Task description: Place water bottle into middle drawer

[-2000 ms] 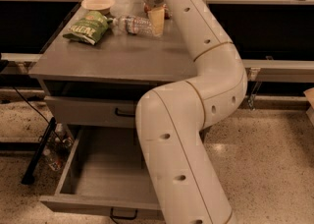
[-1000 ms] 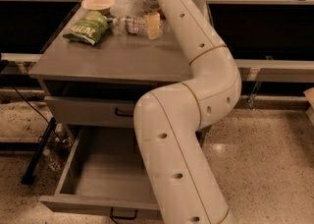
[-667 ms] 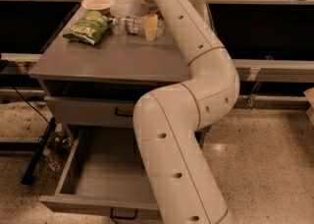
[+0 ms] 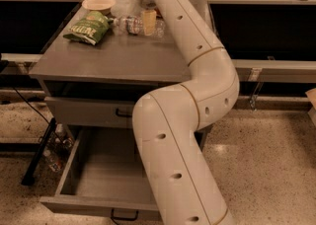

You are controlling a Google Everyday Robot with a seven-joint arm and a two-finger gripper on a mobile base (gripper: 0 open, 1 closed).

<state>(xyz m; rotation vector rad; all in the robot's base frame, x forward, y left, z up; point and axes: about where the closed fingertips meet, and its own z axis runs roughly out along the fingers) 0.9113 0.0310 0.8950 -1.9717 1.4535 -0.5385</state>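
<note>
The hand (image 4: 148, 21) has edged down and left, reaching the small clear ribbed plastic water bottle (image 4: 129, 24) lying on the grey worktop (image 4: 113, 56). It is not gripping yet. The wide grey middle drawer (image 4: 79, 205) stands open below, so pickup looks imminent.

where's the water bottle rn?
Camera view: the water bottle lies on its side at the back of the cabinet top, just right of the green chip bag. The claw is right at the bottle.

Arm (image 4: 207, 86) folds at the elbow, reaching forward, pincer (image 4: 148, 21) down at its far end.
</note>
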